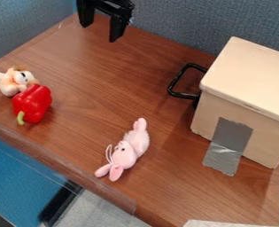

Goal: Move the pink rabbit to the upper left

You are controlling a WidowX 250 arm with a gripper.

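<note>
The black two-finger gripper [99,33], cropped at the top, gapes wide, empty. The pink plush rabbit [129,150] lies near the brown wooden table's [94,84] lower edge. A shiny red pepper [32,103] partly hides a cream plush toy [9,84]; a beige lidded box [251,80] runs out of view at right.

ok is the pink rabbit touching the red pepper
No, the pink rabbit lies apart from the red pepper, with bare table between them.

Bright, diffuse light from above leaves the box lid [253,77] at three o'clock paler than its sides; small glints mark the red bell pepper [32,103] at nine o'clock, and soft shadows lie on the bench [85,66].
</note>
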